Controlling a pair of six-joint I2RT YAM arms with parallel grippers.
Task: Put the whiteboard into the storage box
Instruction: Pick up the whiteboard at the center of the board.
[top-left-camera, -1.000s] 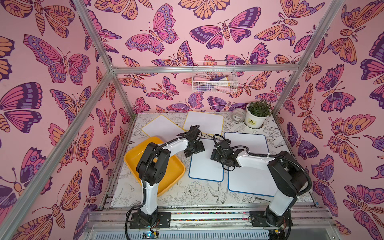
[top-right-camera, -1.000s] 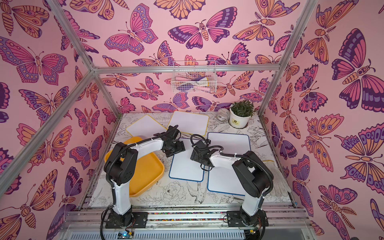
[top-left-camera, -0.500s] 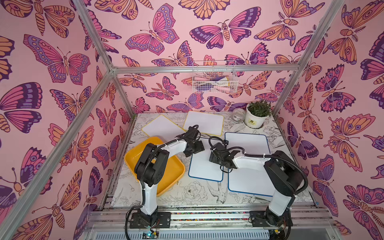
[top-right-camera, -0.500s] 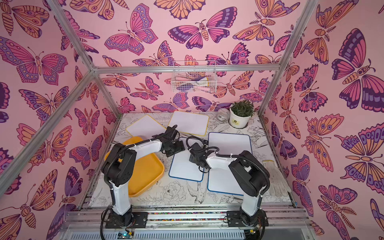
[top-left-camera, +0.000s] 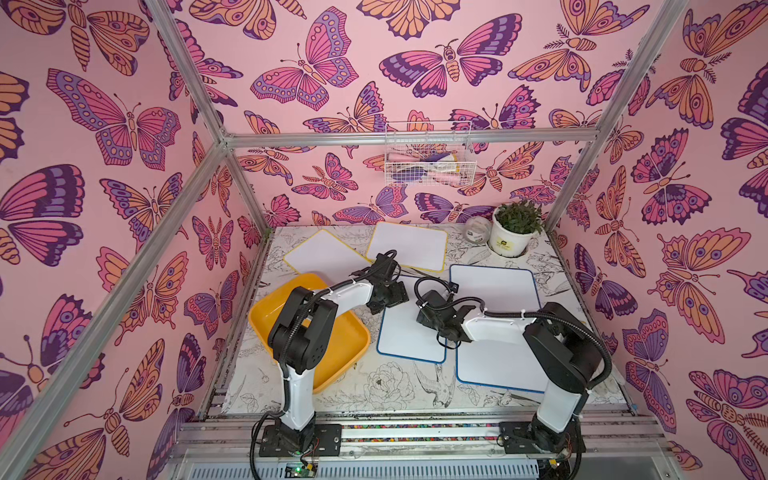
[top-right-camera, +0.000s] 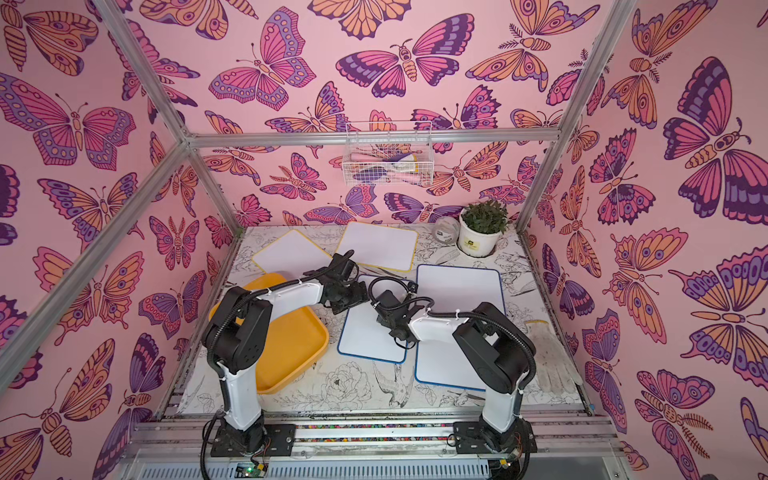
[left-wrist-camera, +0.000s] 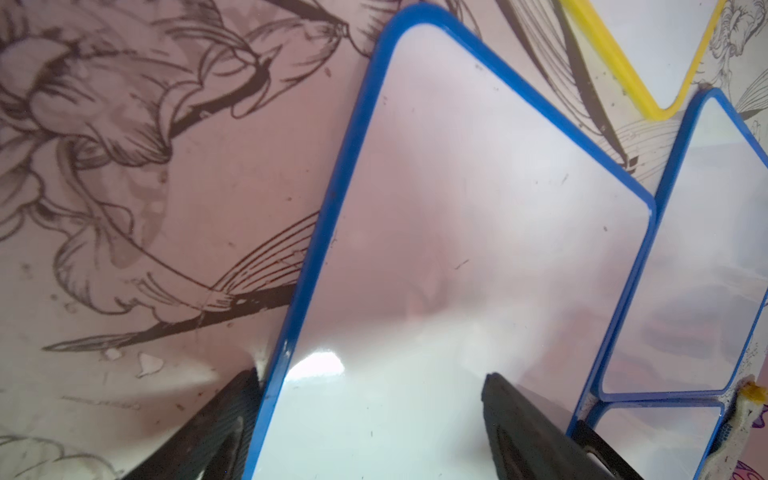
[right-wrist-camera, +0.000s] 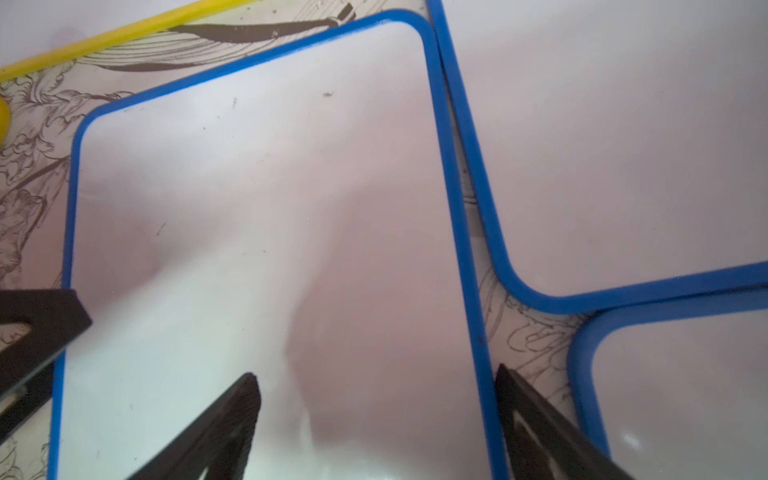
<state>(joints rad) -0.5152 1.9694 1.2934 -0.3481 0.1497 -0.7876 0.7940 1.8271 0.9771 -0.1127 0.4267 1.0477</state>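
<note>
Glossy, round-cornered, blue-rimmed whiteboard

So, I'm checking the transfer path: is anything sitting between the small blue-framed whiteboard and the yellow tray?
Nothing visible lies on the table strip between the small blue whiteboard and the storage box. Only the left arm reaches across above the box, its left gripper open astride the board's box-side edge.
</note>
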